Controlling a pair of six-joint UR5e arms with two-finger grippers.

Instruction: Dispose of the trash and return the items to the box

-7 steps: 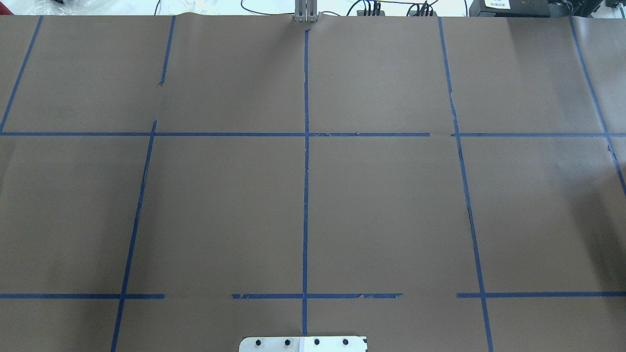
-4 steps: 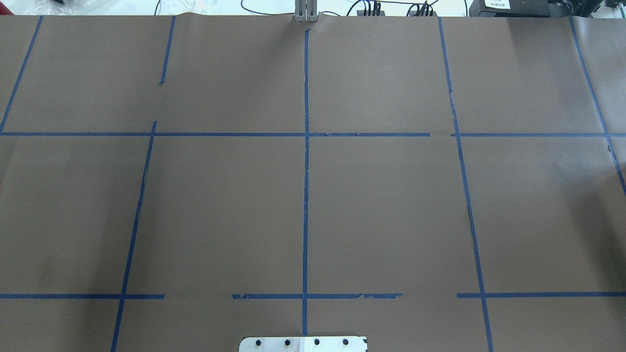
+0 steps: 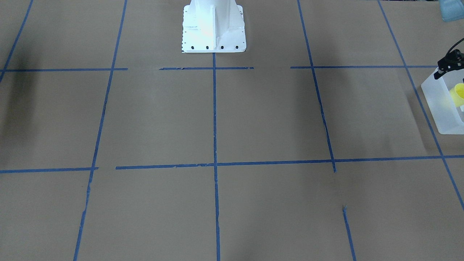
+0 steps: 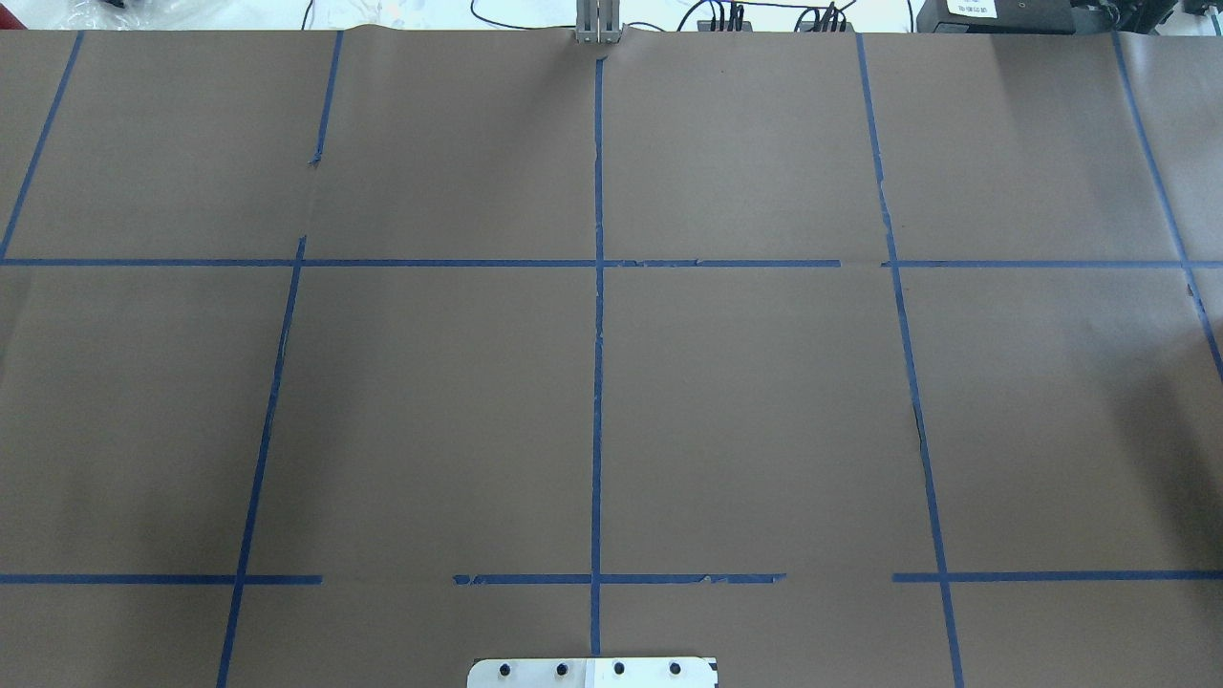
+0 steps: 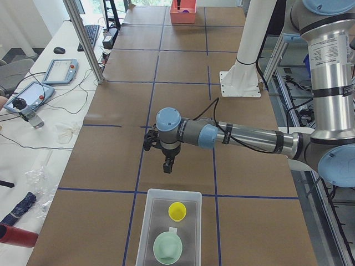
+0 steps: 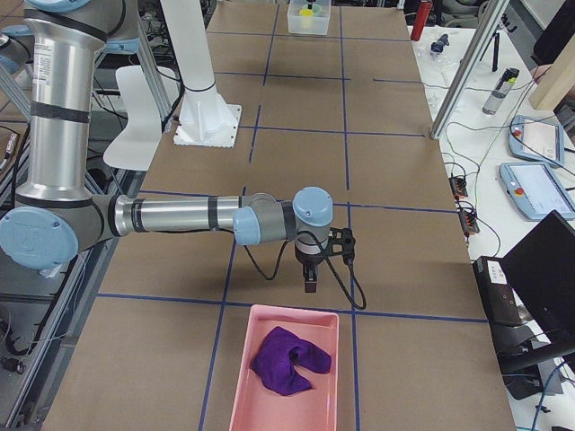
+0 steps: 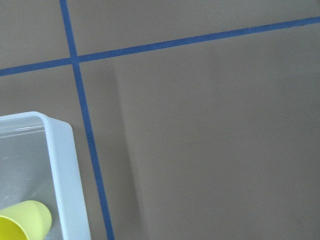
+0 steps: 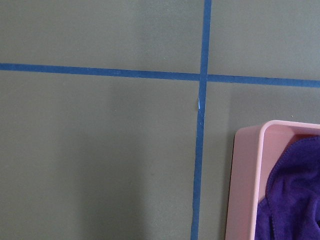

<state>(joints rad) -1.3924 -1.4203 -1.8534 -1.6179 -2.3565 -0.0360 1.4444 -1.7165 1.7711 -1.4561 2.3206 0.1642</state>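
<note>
- The box (image 5: 173, 193), a frosted-white bin, sits at the end of the worktop (image 5: 183, 111) on the robot's left. In the exterior left view its long axis runs along the worktop's length.
- The yellow cup (image 5: 177, 210) is inside the box, in the half toward the worktop's middle. It appears to stand with its mouth up, so its long axis is roughly vertical.
- The mint-green bowl (image 5: 168, 247) is in the same box, open side up, just beside the cup and on the side toward the worktop's end. The two line up along the box's long axis.
- The left tool (image 5: 167, 169) points straight down above the worktop, just short of the box's inner end wall. I cannot tell whether its fingers are apart or together.
- The right tool (image 6: 309, 287) also points down, near the end of a pink tray (image 6: 235, 359) that holds a purple cloth (image 6: 287, 359). Its finger state cannot be told either.
</note>
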